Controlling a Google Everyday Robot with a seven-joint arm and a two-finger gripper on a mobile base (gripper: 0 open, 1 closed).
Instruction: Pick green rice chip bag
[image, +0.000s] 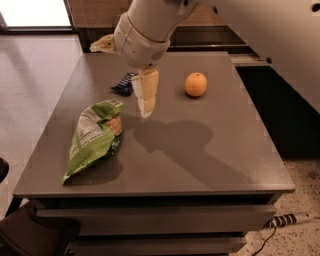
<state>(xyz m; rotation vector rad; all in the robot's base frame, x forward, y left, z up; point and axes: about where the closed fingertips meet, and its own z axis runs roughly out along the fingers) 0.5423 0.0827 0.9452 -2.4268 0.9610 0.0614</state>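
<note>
The green rice chip bag (95, 136) lies flat on the left front part of the grey table (200, 160). It is light green with a white label panel and an orange-tan chip picture at its far end. My gripper (125, 75) hangs above the table's middle, just right of and behind the bag's far end, apart from it. It is open and empty, with one cream finger (145, 95) pointing down and the other (104, 44) sticking out to the left.
A small dark blue wrapper (121, 86) lies behind the bag, partly hidden by my gripper. An orange (195, 84) sits on the table's right rear part. A power strip (292, 219) lies on the floor at the right.
</note>
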